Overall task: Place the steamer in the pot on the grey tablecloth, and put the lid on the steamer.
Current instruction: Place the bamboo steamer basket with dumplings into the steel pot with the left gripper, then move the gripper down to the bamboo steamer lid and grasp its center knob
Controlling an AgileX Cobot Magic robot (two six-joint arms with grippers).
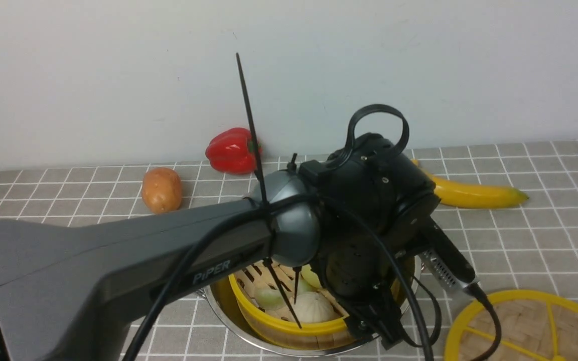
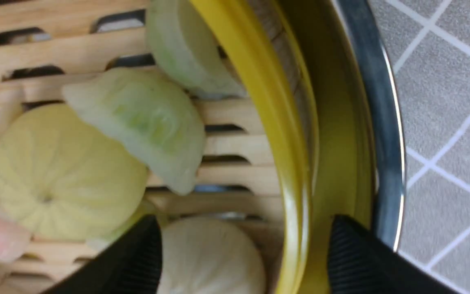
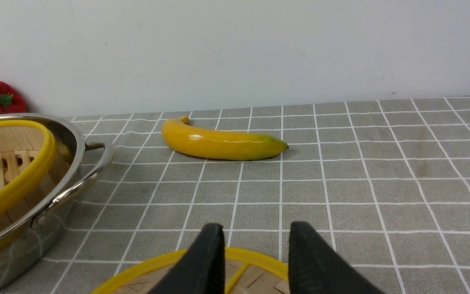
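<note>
Already in place: the steamer (image 1: 289,328) sits inside the pot (image 1: 221,313) on the grey tablecloth (image 1: 520,225).
With jaws apart, the left claw (image 2: 243,222) straddles the steamer's rim; the right claw (image 3: 255,226), also apart, hovers over the lid (image 1: 520,326) at the pot's 3 o'clock.

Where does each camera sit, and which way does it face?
Front: between the arms, facing the wall; left arm fills the foreground.
Left wrist: looks down into the steamer; open left end effector straddles its rim.
Right wrist: low, facing the banana; right end effector by the lid.
Shared: front and right wrist both show banana and pot.
</note>
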